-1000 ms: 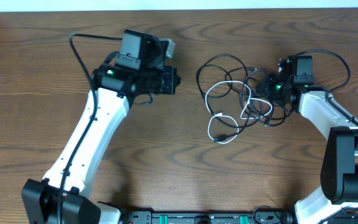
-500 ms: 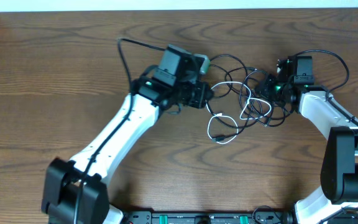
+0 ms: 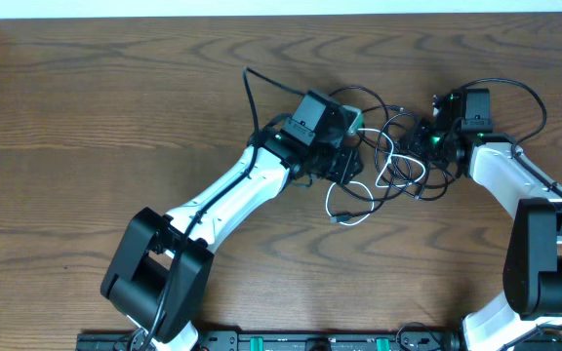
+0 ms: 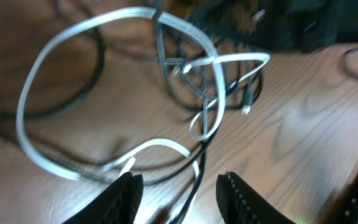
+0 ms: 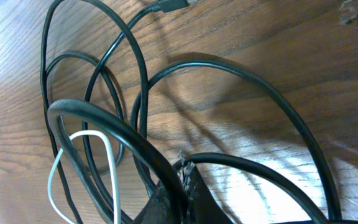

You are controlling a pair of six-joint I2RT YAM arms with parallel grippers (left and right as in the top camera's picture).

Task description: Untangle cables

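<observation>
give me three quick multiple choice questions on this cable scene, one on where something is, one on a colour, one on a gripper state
1. In the overhead view the cables lie: A right of centre; B at the left edge; C in the bottom corner.
2. The looped cable under the left gripper is: A red; B white; C blue.
3. The left gripper is: A open; B shut on a plug; C shut on nothing.
A, the tangle sits by the right arm; B, it shows white below the fingers; A, the fingers stand apart.
</observation>
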